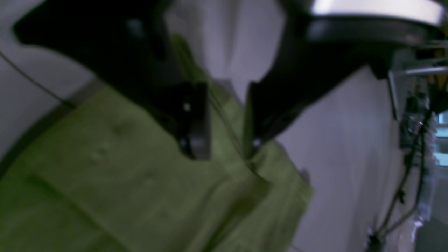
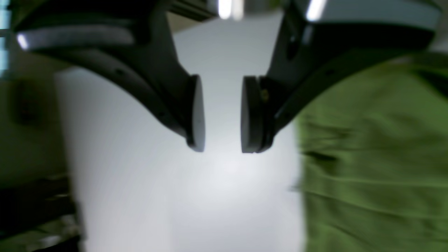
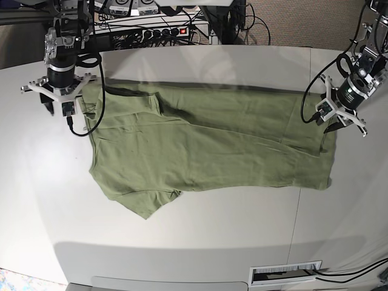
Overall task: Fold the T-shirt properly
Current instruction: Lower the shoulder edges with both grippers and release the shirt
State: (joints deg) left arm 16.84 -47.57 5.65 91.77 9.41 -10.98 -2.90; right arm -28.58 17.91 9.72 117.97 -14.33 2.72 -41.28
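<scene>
Table borders the T-shirt; left gripper and right gripper both gape apart.

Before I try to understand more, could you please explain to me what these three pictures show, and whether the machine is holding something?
This is a robot with two arms. The base picture looks at the whole table from opposite the arms: the left arm appears on its right side, the right arm on its left. The other two pictures come from cameras on the wrists, so each looks past its own fingers. On the table lies an olive-green T-shirt, partly folded over itself, with some wrinkles. The right fingers are apart, with only the pale surface between them, beside the shirt. The left fingers are apart too, over the shirt near one edge; that picture is blurred, but I see no cloth gripped.
</scene>
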